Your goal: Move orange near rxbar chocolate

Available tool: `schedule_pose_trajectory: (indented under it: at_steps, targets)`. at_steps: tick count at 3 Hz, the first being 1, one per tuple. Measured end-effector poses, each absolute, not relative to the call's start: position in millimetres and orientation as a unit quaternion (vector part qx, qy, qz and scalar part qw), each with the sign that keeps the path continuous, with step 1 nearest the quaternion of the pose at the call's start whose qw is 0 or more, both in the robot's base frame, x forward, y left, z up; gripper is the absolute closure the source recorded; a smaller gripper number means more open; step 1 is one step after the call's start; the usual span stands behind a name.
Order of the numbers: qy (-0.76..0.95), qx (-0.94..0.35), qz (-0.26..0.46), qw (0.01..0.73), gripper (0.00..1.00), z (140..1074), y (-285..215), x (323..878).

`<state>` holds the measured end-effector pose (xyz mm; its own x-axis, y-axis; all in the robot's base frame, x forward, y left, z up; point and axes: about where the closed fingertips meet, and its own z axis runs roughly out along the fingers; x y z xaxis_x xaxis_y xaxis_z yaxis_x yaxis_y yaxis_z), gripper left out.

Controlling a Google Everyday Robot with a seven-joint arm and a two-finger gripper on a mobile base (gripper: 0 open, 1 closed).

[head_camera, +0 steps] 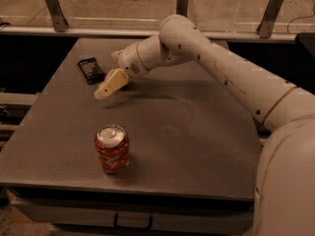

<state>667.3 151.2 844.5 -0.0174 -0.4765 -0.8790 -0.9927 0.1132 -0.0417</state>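
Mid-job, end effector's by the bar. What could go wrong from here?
No orange shows in this view; it may sit hidden behind the end effector, so its placement is unconfirmed.
The end effector hovers close beside the rxbar near the table edge; a nudge could shove it off.
A low retreat should clear the can.

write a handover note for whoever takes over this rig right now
Gripper: low over the far left part of the table, close beside the rxbar, on its right. It holds nothing.
Rxbar: lying flat near the table's far left corner.
Orange: not visible in this view; it may be hidden behind the gripper.
Can: upright near the front edge, well away from the rxbar.
Done: cannot be confirmed, since the orange is out of sight.
Left: find the orange, check that it sits near the rxbar, and place it there if not.
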Motion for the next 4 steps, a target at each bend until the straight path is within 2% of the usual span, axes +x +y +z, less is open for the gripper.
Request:
schedule_pose_trajectory:
  at_steps: [2,4]
  targets:
    - [0.604,-0.578,0.365,0.410,0.00,856.4,183.1,657.3]
    - [0.614,-0.561,0.348,0.431,0.00,867.1,161.2,667.3]
